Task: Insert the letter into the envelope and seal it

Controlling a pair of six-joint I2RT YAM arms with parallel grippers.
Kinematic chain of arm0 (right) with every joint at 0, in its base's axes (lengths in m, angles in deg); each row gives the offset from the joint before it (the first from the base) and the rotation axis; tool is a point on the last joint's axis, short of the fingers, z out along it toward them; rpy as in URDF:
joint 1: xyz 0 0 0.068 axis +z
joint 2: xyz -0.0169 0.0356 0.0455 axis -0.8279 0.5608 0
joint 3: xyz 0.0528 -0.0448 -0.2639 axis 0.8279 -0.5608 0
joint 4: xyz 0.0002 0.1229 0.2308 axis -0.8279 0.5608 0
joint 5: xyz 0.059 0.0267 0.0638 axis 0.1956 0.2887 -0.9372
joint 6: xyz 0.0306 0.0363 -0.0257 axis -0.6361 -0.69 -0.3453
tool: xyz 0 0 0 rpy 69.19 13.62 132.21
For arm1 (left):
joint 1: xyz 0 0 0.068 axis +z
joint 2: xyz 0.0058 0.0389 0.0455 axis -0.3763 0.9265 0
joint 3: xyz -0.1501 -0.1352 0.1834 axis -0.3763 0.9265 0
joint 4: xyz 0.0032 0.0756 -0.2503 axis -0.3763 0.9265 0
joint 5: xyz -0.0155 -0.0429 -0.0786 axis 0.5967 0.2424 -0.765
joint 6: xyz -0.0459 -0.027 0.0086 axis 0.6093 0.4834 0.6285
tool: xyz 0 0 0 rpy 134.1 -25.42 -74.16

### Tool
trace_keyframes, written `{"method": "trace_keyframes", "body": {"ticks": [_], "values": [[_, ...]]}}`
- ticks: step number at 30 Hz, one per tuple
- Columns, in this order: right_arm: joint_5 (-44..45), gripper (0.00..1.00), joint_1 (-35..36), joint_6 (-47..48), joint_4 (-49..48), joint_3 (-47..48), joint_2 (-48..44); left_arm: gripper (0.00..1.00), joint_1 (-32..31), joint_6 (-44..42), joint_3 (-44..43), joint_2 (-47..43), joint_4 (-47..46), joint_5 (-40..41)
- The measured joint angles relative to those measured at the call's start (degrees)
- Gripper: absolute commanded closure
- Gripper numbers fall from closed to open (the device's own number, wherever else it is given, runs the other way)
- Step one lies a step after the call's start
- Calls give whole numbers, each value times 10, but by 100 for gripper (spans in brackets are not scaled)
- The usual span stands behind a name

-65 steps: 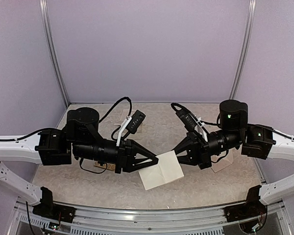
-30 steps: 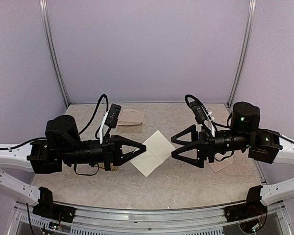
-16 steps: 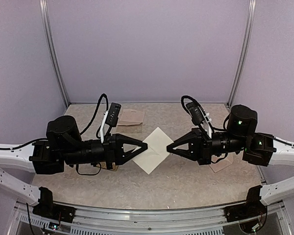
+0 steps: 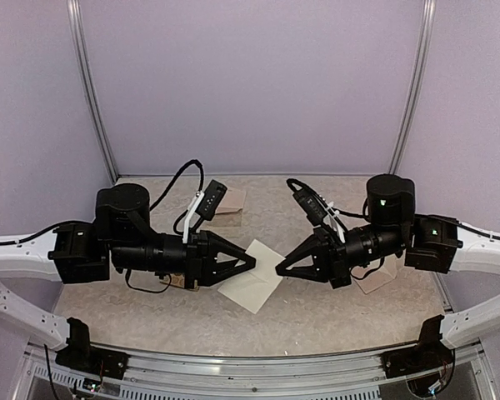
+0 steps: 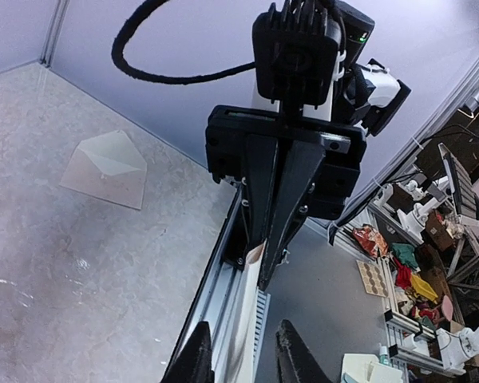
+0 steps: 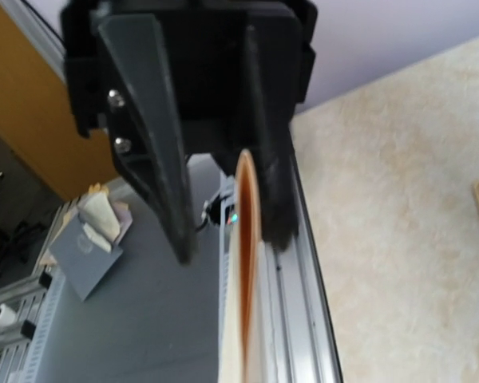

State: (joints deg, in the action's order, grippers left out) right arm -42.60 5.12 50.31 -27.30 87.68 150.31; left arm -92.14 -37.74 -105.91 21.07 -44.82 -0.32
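Right hand (image 4: pixel 280 268) tight on white, diamond-tilted, perhaps folded letter (image 4: pixel 252 288).

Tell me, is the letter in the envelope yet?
Not yet. Nothing looks finished: the envelope lies on the table, flap open. In hand: the right gripper pinches the folded letter in the air, and the left gripper stands open around its other edge. Left: slide the letter in, then seal the flap.

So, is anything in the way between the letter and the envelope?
Nothing lies on the envelope, and its flap is open. The letter hangs in the right gripper. Only the right arm hangs over part of the envelope in the top view.
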Motion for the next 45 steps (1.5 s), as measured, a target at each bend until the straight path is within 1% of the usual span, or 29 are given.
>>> {"method": "trace_keyframes", "body": {"ticks": [1, 3, 7, 8, 11, 14, 15, 16, 18, 19, 20, 22, 25, 28, 31, 34, 38, 39, 40, 42, 45], "values": [[-3, 100, 0, 2, 3, 1, 5, 80, 0, -4, -5, 5, 11, -7], [-7, 100, 0, 4, 11, 2, 12, 75, 0, -8, -7, 14, 27, -19], [-11, 100, 0, 9, 23, 8, 18, 74, 0, -11, -7, 20, 59, -36], [-12, 100, 0, 11, 25, 13, 20, 77, 0, -11, -7, 20, 63, -38], [-15, 100, 0, 17, 29, 25, 25, 99, 0, -12, -7, 20, 71, -48], [-16, 100, 0, 20, 34, 31, 29, 100, 0, -14, -7, 21, 72, -56], [-16, 97, 0, 21, 37, 32, 30, 100, -1, -14, -7, 21, 73, -59], [-15, 82, 0, 21, 40, 32, 31, 100, -1, -15, -7, 21, 74, -60], [-6, 48, 0, 22, 47, 32, 31, 100, -1, -15, -7, 23, 75, -61], [1, 35, 0, 19, 50, 32, 31, 100, -1, -14, -6, 24, 75, -59], [13, 27, 0, 22, 54, 33, 31, 100, 0, -14, -6, 24, 75, -54], [45, 18, -2, 19, 64, 33, 29, 100, 5, -14, -6, 24, 75, -42], [93, 13, -20, 11, 85, 33, 19, 100, 26, -12, -4, 24, 74, -26], [140, 11, -72, -5, 110, 31, 1, 100, 67, -12, -3, 24, 74, -12], [183, 10, -145, -18, 143, 25, -14, 100, 119, -18, 0, 21, 68, -11], [229, 10, -231, -27, 179, 8, -19, 100, 194, -30, 11, 12, 59, -20], [283, 10, -331, -28, 221, -24, -11, 100, 322, -46, 27, -5, 46, -54], [292, 10, -359, -27, 226, -34, -5, 100, 350, -50, 32, -8, 41, -64], [301, 11, -385, -27, 229, -43, 2, 100, 391, -56, 40, -11, 31, -78], [313, 11, -439, -25, 230, -63, 17, 100, 446, -66, 52, -15, 21, -92], [332, 11, -507, -23, 229, -91, 35, 100, 508, -80, 65, -15, 15, -107]]}}
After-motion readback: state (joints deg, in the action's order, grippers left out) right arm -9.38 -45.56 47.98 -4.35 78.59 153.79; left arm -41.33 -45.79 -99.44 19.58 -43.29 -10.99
